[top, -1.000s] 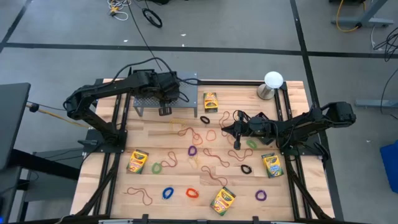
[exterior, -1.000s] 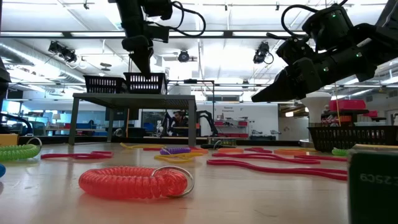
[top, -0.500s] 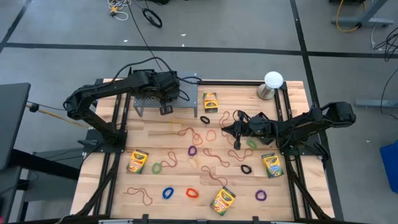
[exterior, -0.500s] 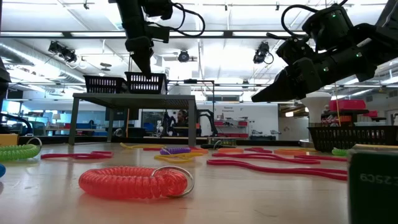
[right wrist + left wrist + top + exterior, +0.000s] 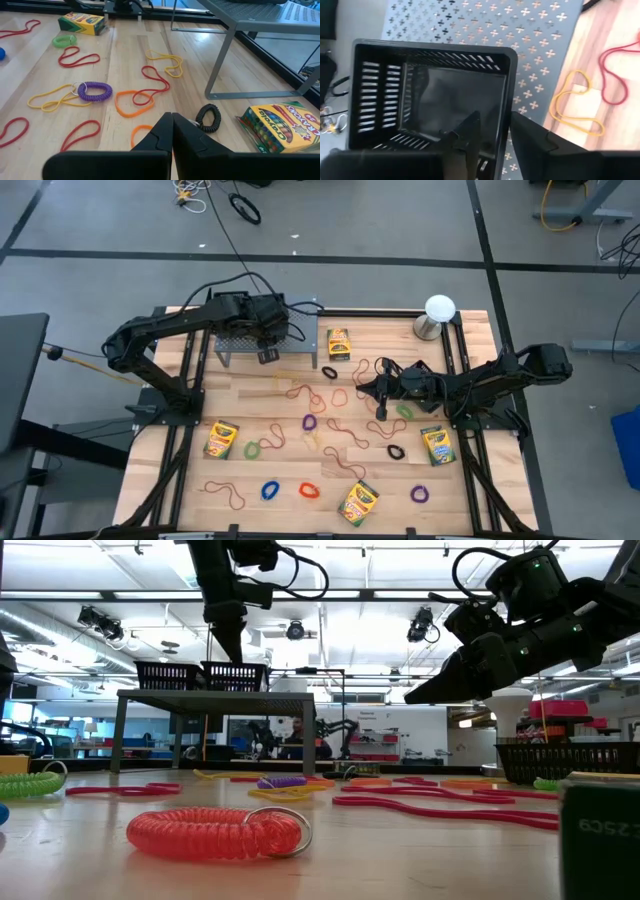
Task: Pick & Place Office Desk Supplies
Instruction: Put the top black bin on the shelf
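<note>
Nearest in the low view, a red coiled loop (image 5: 215,833) lies on the bench (image 5: 290,430), with loose bands and crayon boxes (image 5: 222,439) scattered beyond it. Mid-bench, the right tool (image 5: 381,412) hangs pinched shut and empty above the bands. At the far edge, the left tool (image 5: 492,135) sits over a black basket (image 5: 430,95) on a perforated metal stand (image 5: 232,345), fingers parted and seemingly empty.

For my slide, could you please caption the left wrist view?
Left hand poised over a black slatted basket on the perforated grey shelf, a yellow rubber band on the table beyond.
</note>
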Controlling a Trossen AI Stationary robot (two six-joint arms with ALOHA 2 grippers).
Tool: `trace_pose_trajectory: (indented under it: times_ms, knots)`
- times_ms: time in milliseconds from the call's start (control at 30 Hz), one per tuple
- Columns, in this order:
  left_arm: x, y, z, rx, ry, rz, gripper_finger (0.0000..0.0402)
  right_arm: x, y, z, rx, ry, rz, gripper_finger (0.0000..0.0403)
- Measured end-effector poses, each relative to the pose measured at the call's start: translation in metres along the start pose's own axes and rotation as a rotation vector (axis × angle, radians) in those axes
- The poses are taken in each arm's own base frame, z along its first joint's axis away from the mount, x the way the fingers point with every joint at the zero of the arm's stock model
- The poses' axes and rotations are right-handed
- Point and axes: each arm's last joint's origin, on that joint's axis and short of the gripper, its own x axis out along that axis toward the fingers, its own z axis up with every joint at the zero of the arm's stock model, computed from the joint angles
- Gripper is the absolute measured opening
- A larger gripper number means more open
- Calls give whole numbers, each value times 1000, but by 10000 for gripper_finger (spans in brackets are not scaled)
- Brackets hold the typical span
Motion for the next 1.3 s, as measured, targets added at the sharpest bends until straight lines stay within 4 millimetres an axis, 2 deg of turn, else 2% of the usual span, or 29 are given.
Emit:
trace_pose_trajectory:
  times_ms: [300, 567, 700, 900, 1000, 1133, 1300]
  knots:
    - [-3, -1, -2, 19, 29, 38, 165, 0, 0, 0, 0, 0, 3, 6]
    - [-29, 8, 5, -40, -12, 50, 213, 0, 0, 0, 0, 0, 3, 6]
    - [-40, 19, -2, -132, -25, 82, 221, 0, 1, 0, 0, 0, 19, 6]
    - [-49, 45, -23, -383, 16, 120, 217, 0, 1, 0, 0, -1, 25, 6]
    - [-47, 56, -35, -448, 91, 134, 210, 0, 1, 0, 5, 0, 25, 6]
    - [-41, 63, -39, -459, 104, 118, 185, 0, 1, 0, 5, -1, 26, 6]
    - [-30, 58, -28, -371, 17, -75, 132, 0, 1, 0, 6, -1, 27, 6]
